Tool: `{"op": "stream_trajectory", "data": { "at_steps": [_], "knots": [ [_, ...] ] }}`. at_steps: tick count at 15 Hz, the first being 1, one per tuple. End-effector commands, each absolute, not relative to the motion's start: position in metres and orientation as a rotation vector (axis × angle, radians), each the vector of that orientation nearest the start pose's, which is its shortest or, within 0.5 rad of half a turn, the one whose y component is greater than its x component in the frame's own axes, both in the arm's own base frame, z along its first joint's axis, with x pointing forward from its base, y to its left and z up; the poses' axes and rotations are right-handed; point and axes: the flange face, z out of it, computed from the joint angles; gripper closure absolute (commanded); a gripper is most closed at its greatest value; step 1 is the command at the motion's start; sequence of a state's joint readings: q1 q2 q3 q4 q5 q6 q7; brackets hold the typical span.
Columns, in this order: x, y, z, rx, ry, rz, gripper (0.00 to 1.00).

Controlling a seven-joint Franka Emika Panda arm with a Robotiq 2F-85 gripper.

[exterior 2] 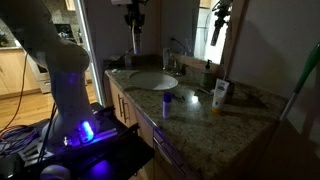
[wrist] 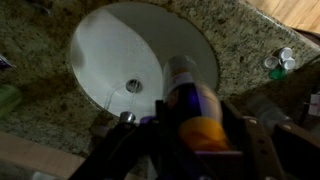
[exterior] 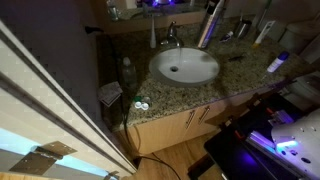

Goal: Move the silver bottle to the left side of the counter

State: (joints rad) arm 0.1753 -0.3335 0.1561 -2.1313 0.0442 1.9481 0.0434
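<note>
Gripping the silver bottle (wrist: pixel 183 88), the end effector (wrist: pixel 190 140) has its dark fingers (wrist: pixel 262 140) closed in on either side of the bottle's body. The contact itself is lost in shadow and blur in the wrist view. That view looks down the bottle's length, so its far end is foreshortened, and the near part is dark purple and orange-yellow.

In an exterior view the bottle (exterior 2: pixel 135 42) hangs straight down from the end effector (exterior 2: pixel 135 15). It appears clear of the worktop (exterior 2: pixel 250 110), though its lower end is dim. In an exterior view the bottle (exterior: pixel 208 28) shows as a slanted pale bar, and the end effector above it is cut off by the top edge.

Directly beneath the end effector lies the white oval sink (wrist: pixel 105 45) with its drain (wrist: pixel 133 86). The faucet (exterior: pixel 172 36) stands just beside the bottle's lower end.

Farther out on the speckled worktop, well apart from the end effector, is a pair of small round caps (wrist: pixel 283 60), too small to identify. Farthest off stands a short white-and-blue bottle (exterior 2: pixel 221 95), its label unreadable.
</note>
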Motion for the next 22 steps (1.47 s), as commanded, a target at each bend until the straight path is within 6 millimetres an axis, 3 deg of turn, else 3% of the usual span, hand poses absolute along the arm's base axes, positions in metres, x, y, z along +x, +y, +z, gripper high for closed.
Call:
{"op": "stream_trajectory", "data": {
  "at_steps": [1,2,3,5,7,9,11,12,13,16,17,22],
  "knots": [
    [0.443,0.161,0.557,-3.089,-0.411,-0.223,0.44],
    [0.444,0.154,0.558,-3.089,-0.394,-0.224,0.44],
    [0.45,0.155,0.553,-3.114,-0.398,-0.214,0.69],
    [0.458,0.19,0.537,-3.12,-0.498,-0.169,0.69],
    [0.462,0.238,0.521,-3.123,-0.602,-0.162,0.69],
    [0.477,0.282,0.512,-3.13,-0.621,-0.236,0.69],
    [0.499,0.31,0.511,-3.114,-0.559,-0.342,0.69],
    [0.469,0.293,0.509,-3.13,-0.596,-0.283,0.69],
    [0.475,0.303,0.505,-3.123,-0.591,-0.286,0.44],
    [0.476,0.3,0.501,-3.128,-0.586,-0.272,0.44],
    [0.475,0.299,0.504,-3.129,-0.582,-0.279,0.69],
    [0.505,0.334,0.458,-3.121,-0.585,-0.283,0.69]
  ]
}}
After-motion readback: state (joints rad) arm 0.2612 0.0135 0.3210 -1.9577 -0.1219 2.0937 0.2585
